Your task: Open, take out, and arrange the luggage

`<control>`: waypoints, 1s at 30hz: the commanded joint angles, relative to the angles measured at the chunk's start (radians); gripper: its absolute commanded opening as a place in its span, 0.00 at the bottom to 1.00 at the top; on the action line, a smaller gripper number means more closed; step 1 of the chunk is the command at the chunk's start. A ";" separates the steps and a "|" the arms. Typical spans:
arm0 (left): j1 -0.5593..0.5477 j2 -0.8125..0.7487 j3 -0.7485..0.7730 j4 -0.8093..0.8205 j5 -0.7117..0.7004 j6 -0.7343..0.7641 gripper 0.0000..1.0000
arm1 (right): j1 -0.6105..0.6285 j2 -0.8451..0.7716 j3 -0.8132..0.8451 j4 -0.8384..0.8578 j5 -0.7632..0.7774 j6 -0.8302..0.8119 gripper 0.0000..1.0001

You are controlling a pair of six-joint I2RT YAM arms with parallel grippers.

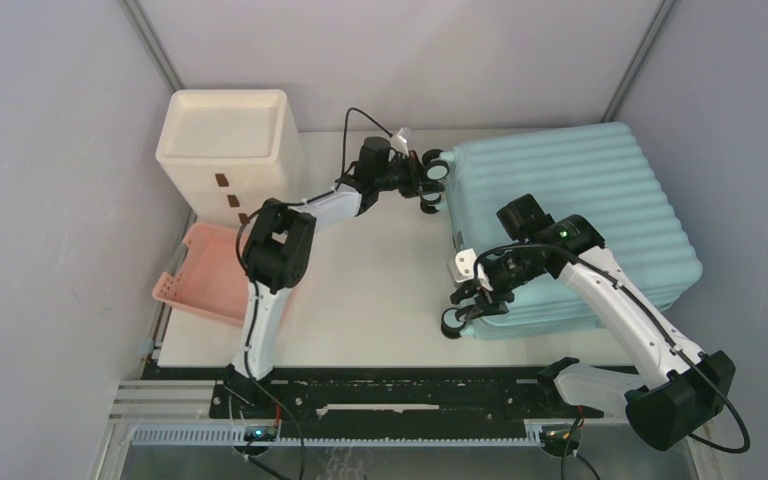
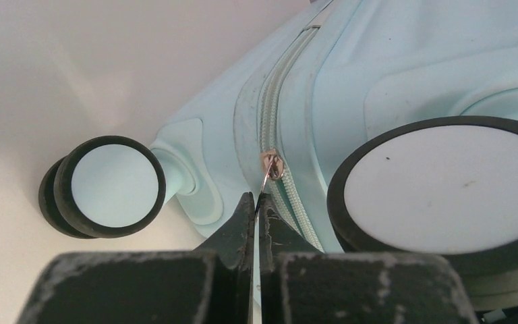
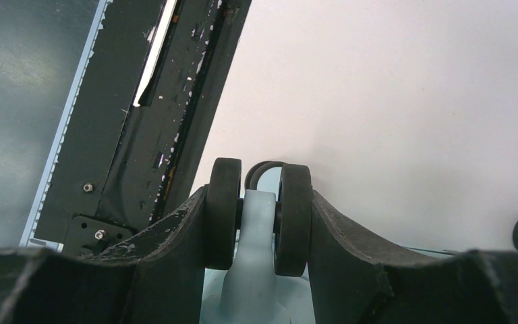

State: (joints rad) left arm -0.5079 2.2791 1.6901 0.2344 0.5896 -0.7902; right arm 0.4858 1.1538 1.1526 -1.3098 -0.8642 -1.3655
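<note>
The pale aqua ribbed suitcase lies flat and closed on the right of the table, its wheels pointing left. My left gripper is at the far wheel end. In the left wrist view it is shut on the thin metal zipper pull that hangs from the slider, between two caster wheels. My right gripper is at the near left corner. In the right wrist view it is shut on the double caster wheel, one finger on each side.
A cream-white drawer cabinet stands at the back left. A shallow pink basket lies in front of it at the table's left edge. A black rail runs along the near edge, and grey walls close in both sides.
</note>
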 commanded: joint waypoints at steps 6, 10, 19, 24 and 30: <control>0.072 0.054 0.150 -0.052 -0.119 0.009 0.00 | 0.010 0.000 -0.030 -0.086 -0.178 -0.104 0.00; 0.076 0.082 0.204 -0.086 -0.109 0.017 0.00 | 0.012 0.000 -0.030 -0.088 -0.180 -0.106 0.00; 0.081 0.143 0.314 -0.136 -0.078 0.012 0.00 | 0.019 0.006 -0.030 -0.089 -0.179 -0.110 0.00; 0.085 0.170 0.364 -0.152 -0.071 0.007 0.00 | 0.022 0.009 -0.030 -0.091 -0.181 -0.110 0.00; 0.085 0.195 0.408 -0.156 -0.070 -0.005 0.00 | 0.025 0.011 -0.031 -0.089 -0.182 -0.113 0.00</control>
State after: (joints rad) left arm -0.4717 2.4329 1.9987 -0.0151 0.7307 -0.7864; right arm 0.4858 1.1564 1.1526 -1.3128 -0.8642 -1.3746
